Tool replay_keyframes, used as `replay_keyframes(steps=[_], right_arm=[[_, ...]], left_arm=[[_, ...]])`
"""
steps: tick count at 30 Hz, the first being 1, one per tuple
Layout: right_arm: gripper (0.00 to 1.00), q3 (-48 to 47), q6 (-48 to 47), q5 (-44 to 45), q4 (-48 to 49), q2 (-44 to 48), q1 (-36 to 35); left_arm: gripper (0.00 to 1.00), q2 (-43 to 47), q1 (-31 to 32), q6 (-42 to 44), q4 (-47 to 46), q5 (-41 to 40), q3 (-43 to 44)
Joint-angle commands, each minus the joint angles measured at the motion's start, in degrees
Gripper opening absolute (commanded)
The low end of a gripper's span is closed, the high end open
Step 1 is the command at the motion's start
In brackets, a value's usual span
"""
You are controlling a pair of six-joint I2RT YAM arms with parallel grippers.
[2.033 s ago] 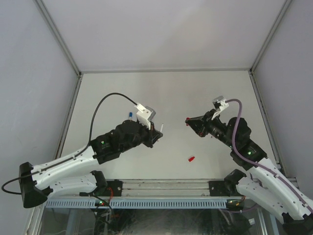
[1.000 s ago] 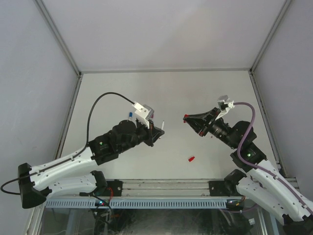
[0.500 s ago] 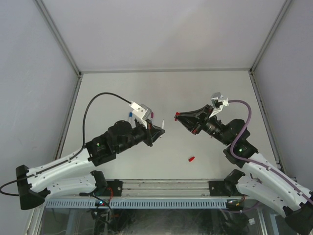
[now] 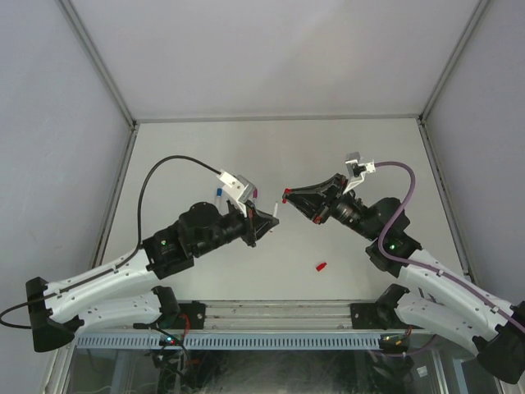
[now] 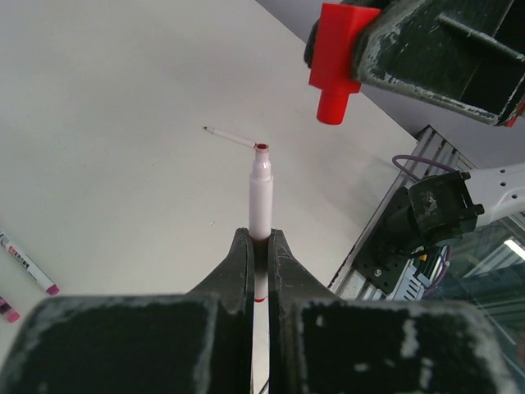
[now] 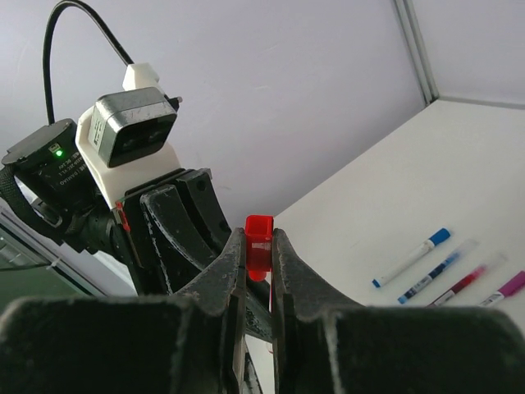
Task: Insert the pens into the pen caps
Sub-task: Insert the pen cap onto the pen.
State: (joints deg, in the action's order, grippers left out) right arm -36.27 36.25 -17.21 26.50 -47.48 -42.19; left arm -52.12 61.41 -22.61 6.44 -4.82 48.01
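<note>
My left gripper (image 4: 267, 220) (image 5: 261, 238) is shut on a pen (image 5: 261, 193) with a whitish barrel and a bare red tip that points up and away. My right gripper (image 4: 289, 196) (image 6: 259, 248) is shut on a red pen cap (image 6: 259, 223) (image 5: 334, 70). It holds the cap in the air, open end toward the pen tip, a short gap up and to the right of it. A second red cap (image 4: 321, 266) lies on the table near the front. Several more pens (image 6: 410, 257) lie in a row on the table behind the left arm.
A thin whitish stick (image 5: 230, 137) lies on the table beyond the pen tip. Two of the spare pens show at the lower left of the left wrist view (image 5: 29, 264). The table's front rail (image 4: 271, 316) runs along the near edge, and grey walls enclose the other sides.
My right gripper has carried the red cap leftward, closing most of the gap to the pen tip. My left gripper has shifted a little up and right with its pen.
</note>
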Motion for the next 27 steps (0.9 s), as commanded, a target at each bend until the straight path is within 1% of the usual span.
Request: replay_keyframes(steps=[1, 27], right_arm=[[0.00, -0.6, 1.8, 0.7, 4.9, -0.8, -1.1], [0.00, -0.6, 2.8, 1.2, 4.5, -1.5, -1.2]], left_arm=[[0.00, 0.9, 0.6, 1.7, -4.0, 1.7, -0.6], [0.00, 1.1, 1.1, 2.3, -4.5, 2.3, -1.1]])
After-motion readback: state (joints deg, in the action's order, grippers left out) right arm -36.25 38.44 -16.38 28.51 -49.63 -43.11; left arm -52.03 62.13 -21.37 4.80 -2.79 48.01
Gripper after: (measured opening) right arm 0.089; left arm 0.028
